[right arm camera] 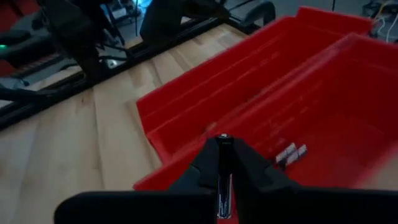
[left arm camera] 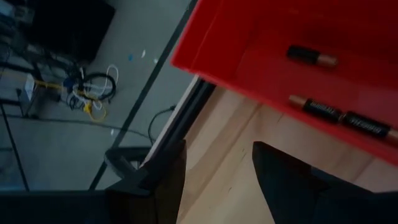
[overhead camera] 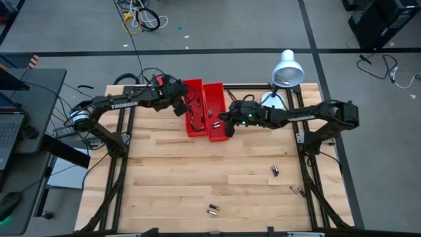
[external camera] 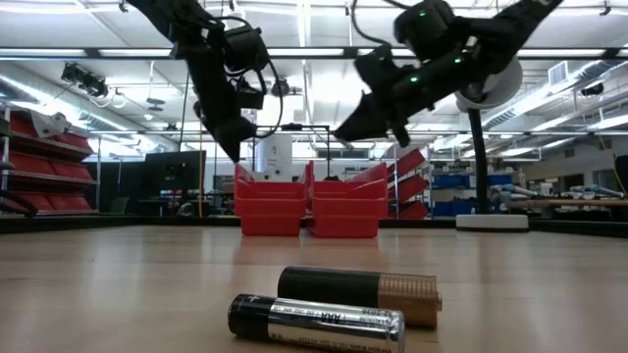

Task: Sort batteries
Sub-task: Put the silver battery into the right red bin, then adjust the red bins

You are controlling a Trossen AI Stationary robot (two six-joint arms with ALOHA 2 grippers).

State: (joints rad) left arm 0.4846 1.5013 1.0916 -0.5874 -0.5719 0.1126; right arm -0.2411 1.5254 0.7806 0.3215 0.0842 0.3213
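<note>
Wood planks make up the table, with a concrete floor and cables beyond it. Nearest the front edge, well short of the red bins, two batteries lie side by side and touching; more batteries sit apart toward the right side, between that edge and the bins. Farther back, the right gripper hangs over the near rim of the right bin, its fingers pinched narrow on a slim battery standing upright between them. Two small silvery cells already rest in that bin. Beside it, the left bin holds several larger dark and copper cells. The left gripper hovers at the far outer corner of the left bin, fingers apart and holding nothing.

The step in hand looks like a drop-off: the right gripper should move a little farther over its bin, then spread its fingers. The loose cells near the front remain to be fetched.
</note>
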